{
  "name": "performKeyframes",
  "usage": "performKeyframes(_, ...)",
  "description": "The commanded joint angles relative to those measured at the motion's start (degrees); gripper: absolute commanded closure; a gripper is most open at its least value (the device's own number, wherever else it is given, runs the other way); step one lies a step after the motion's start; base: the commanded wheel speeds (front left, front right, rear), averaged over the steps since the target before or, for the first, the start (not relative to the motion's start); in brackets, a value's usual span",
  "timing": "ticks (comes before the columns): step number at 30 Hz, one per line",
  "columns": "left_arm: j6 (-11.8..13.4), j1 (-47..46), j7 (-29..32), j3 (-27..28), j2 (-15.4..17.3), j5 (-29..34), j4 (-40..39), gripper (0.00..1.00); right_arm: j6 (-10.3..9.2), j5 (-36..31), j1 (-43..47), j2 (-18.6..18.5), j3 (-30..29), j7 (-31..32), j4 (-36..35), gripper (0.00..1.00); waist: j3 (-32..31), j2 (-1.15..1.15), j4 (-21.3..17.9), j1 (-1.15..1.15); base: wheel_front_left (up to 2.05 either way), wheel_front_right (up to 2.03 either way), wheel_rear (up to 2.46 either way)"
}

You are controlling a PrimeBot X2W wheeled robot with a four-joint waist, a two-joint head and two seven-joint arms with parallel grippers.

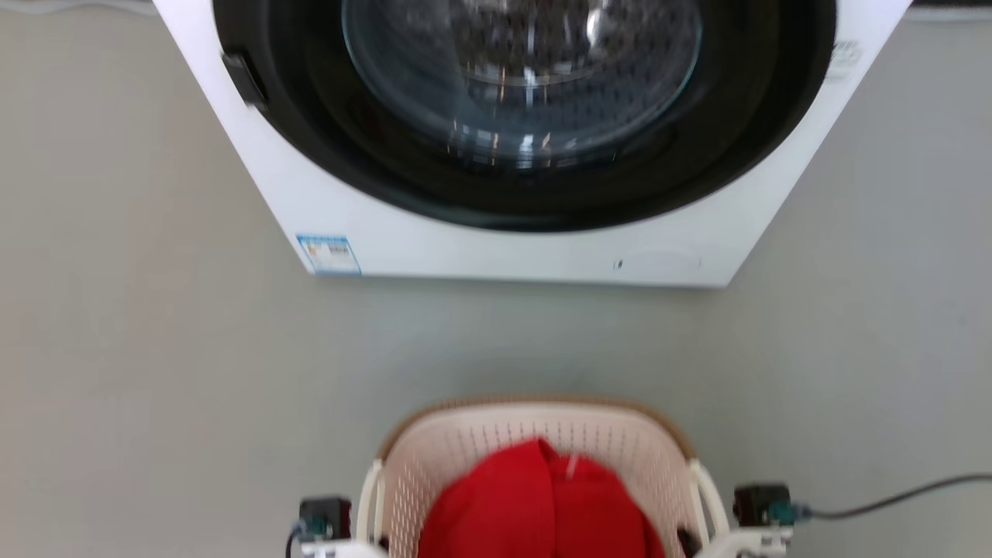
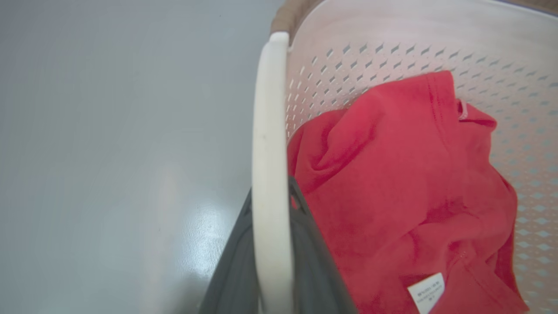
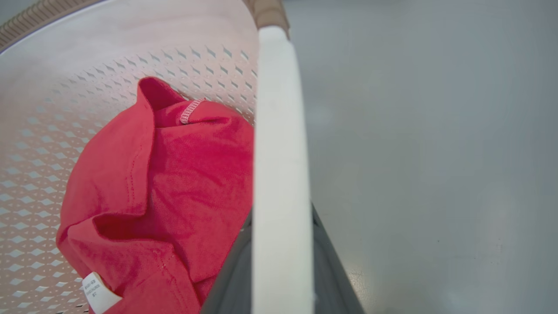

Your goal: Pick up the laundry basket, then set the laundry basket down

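A smooth pale grey floor [image 1: 139, 349] is seen on all sides. Open room is left to either side of the basket, and a bare strip lies between it and the machine beyond. The small rounded cream plastic laundry basket [image 1: 542, 442], with perforated walls and a brown woven-look rim, is found at the bottom centre of the head view. Whether its base touches the floor cannot be told. A crumpled red cloth garment [image 1: 542, 504] with a white label is held inside it. The white left side handle [image 2: 268, 131] is pinched by the left gripper [image 2: 270, 192], one dark finger being set on the outer side and one on the inner, against the garment. The white right side handle [image 3: 279, 131] is clamped likewise by the right gripper [image 3: 281, 213]. Farther off, a white front-loading washing machine [image 1: 496, 252] is faced, its round dark-rimmed glass door [image 1: 527, 70] closed. A thin dark cable [image 1: 891, 500] is trailed from the right gripper's wrist to the right.
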Motion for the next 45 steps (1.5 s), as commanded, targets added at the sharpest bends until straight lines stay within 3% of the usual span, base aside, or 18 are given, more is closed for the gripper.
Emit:
performKeyframes(1,0.7,0.4,-0.3,0.9,2.9,-0.6,0.3,1.0,0.51,0.8,3.5,-0.2,2.6,0.8,-0.1,1.0,-4.2,0.0,-0.4,0.0,0.0,0.0,0.0)
performKeyframes(11,1.0,6.8,1.3,-2.1,2.9,-2.9,1.1,1.0,0.51,5.9,9.8,-0.2,8.8,3.3,-0.9,1.0,-12.9,0.0,-0.8,0.0,0.0,0.0,0.0)
performKeyframes(27,1.9,8.8,4.4,-6.9,2.9,-4.2,1.0,1.0,0.51,11.0,10.8,-0.2,14.4,5.6,0.3,1.0,-16.1,0.0,-0.4,0.0,0.0,0.0,0.0)
performKeyframes(45,1.8,7.9,3.2,-8.5,2.9,-6.1,1.8,1.0,0.51,16.4,10.0,-0.2,18.8,5.0,1.3,1.0,-17.0,0.0,-0.4,0.0,0.0,0.0,0.0)
